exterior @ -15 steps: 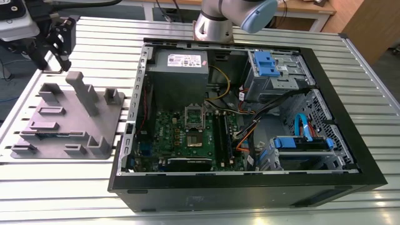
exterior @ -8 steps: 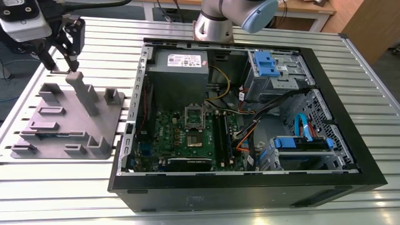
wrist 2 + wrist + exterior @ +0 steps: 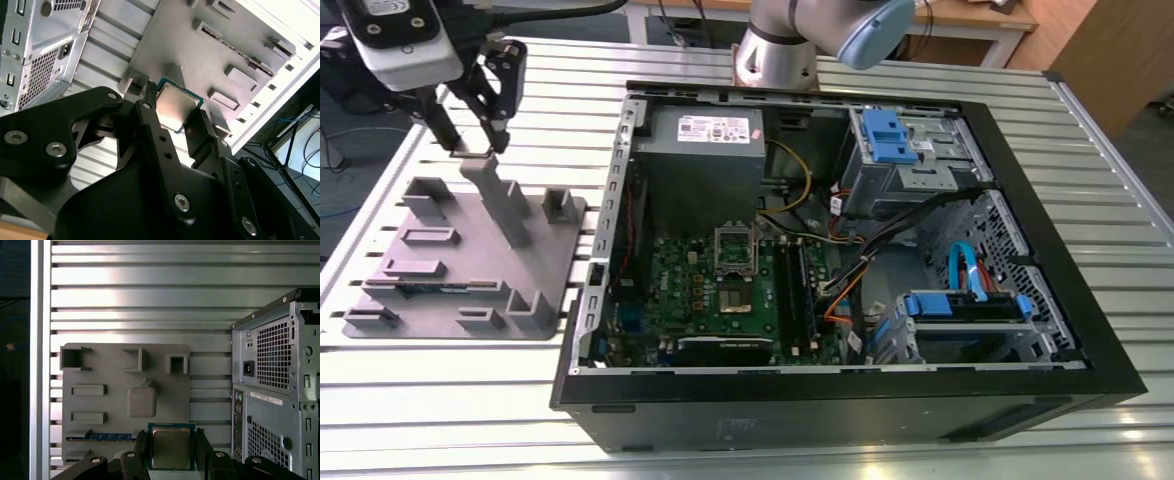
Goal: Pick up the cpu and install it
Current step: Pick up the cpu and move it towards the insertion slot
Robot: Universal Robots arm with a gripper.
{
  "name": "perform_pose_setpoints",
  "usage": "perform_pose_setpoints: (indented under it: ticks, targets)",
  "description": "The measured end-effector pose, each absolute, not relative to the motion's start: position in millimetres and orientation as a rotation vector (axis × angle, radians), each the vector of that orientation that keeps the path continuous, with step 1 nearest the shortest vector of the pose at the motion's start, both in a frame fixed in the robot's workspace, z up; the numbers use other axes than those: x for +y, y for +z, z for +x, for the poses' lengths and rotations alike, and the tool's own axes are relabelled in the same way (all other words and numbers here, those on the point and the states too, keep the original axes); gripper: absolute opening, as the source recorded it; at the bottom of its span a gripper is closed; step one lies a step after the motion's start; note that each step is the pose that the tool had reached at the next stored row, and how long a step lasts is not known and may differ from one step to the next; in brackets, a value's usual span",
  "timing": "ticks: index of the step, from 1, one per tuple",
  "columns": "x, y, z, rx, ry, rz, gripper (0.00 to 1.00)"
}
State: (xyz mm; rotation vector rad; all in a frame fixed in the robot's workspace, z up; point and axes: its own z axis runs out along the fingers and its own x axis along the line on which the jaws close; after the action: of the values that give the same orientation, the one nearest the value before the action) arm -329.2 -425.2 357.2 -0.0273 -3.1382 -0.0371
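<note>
The cpu [image 3: 171,446] is a flat square chip with a dull silver top and a dark green rim. It sits between the two black fingers of my gripper [image 3: 171,452], which is shut on it. In the second wrist view the cpu [image 3: 176,102] is pinched at its edges by the fingers [image 3: 150,117] of the gripper [image 3: 174,114]. The exterior view puts the gripper [image 3: 474,150] over the far end of the grey fixture plate [image 3: 414,300], at that view's left, beside the open computer case [image 3: 854,380]. The green motherboard [image 3: 720,290] lies inside the case.
The fixture plate [image 3: 100,360] carries raised blocks, a slanted pad [image 3: 142,401] and a narrow blue-green circuit strip [image 3: 105,437]. The case's rear panel [image 3: 275,390] stands close beside it. Inside the case are a power supply [image 3: 700,135], blue drive cages [image 3: 901,140] and loose cables [image 3: 881,240]. The arm's base [image 3: 781,50] stands behind the case.
</note>
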Motion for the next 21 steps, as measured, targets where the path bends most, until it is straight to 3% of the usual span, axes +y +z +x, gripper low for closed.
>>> perform_pose_setpoints:
  ticks: [21]
  targets:
    - [-425.3,357.1,-283.8,-3.138,-0.037,-0.027,0.47]
